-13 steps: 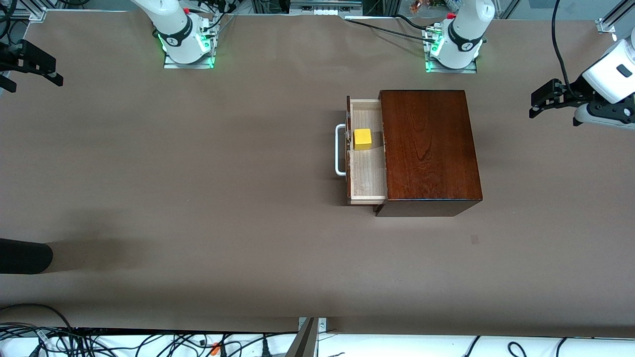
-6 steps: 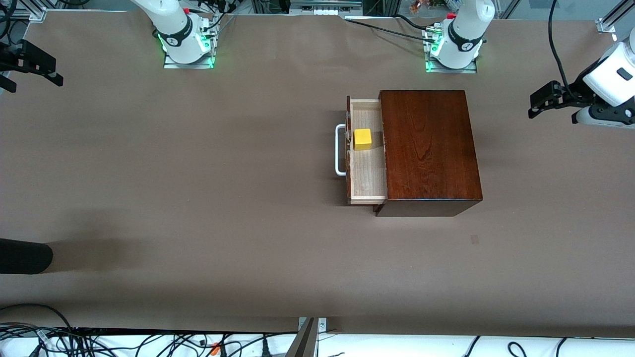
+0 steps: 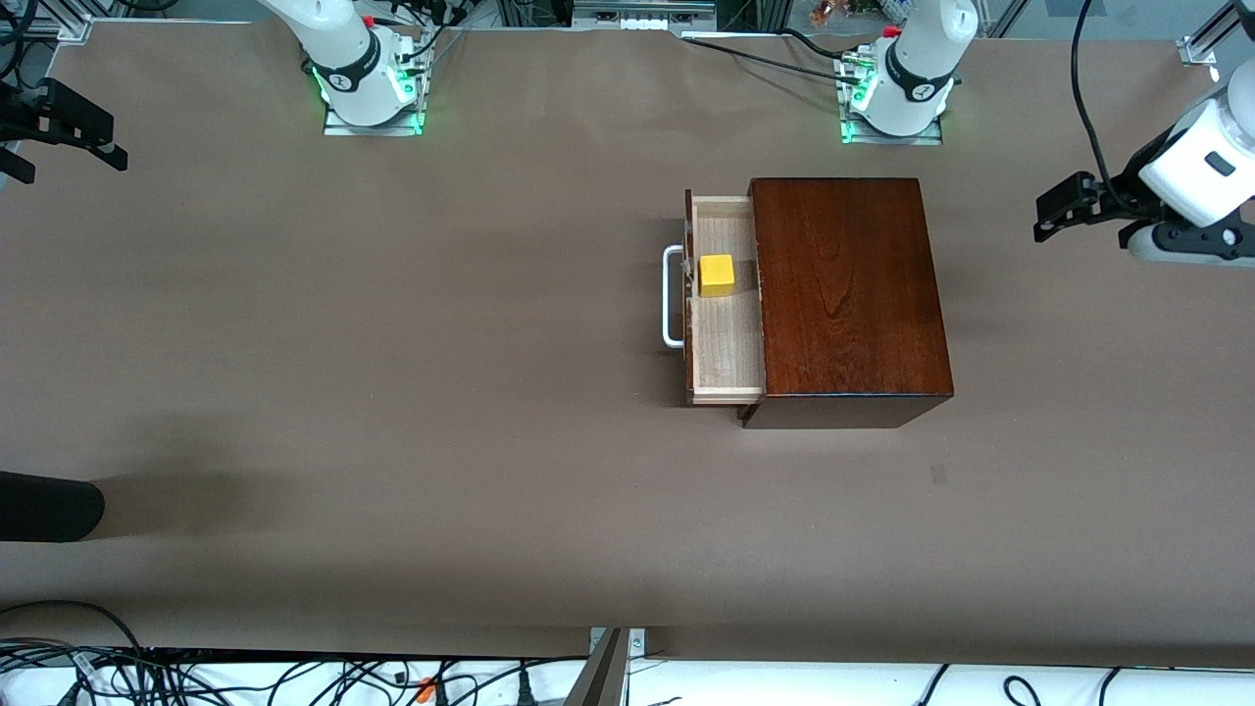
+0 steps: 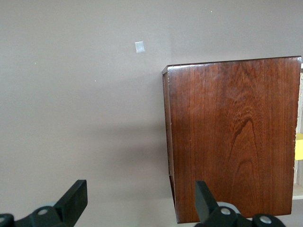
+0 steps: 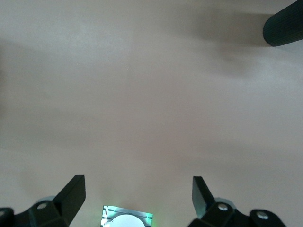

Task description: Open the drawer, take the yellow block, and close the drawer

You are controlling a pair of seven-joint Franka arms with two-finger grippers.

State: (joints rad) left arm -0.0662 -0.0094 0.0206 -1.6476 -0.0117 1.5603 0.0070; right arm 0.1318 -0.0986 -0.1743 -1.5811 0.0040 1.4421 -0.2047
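The dark mahogany box (image 3: 848, 294) stands near the left arm's base. Its drawer (image 3: 727, 343) is pulled out toward the right arm's end, with the white handle (image 3: 673, 296) on its front. The yellow block (image 3: 717, 275) sits in the pale tray just inside the drawer front. My left gripper (image 3: 1051, 211) is open and empty over bare table at the left arm's end, apart from the box. In the left wrist view the gripper (image 4: 139, 198) faces the box (image 4: 232, 137), with a yellow sliver of the block (image 4: 299, 146) at the edge. My right gripper (image 3: 59, 127) waits open at the table's other end.
A black rounded object (image 3: 44, 505) lies at the right arm's end, nearer the front camera, and also shows in the right wrist view (image 5: 284, 26). A small grey patch (image 3: 938, 474) marks the table near the box. The right wrist view (image 5: 137, 194) shows bare table and the arm's green-lit base (image 5: 127, 216).
My left gripper has shifted a little toward the box. The drawer, the block and the right arm have not moved.
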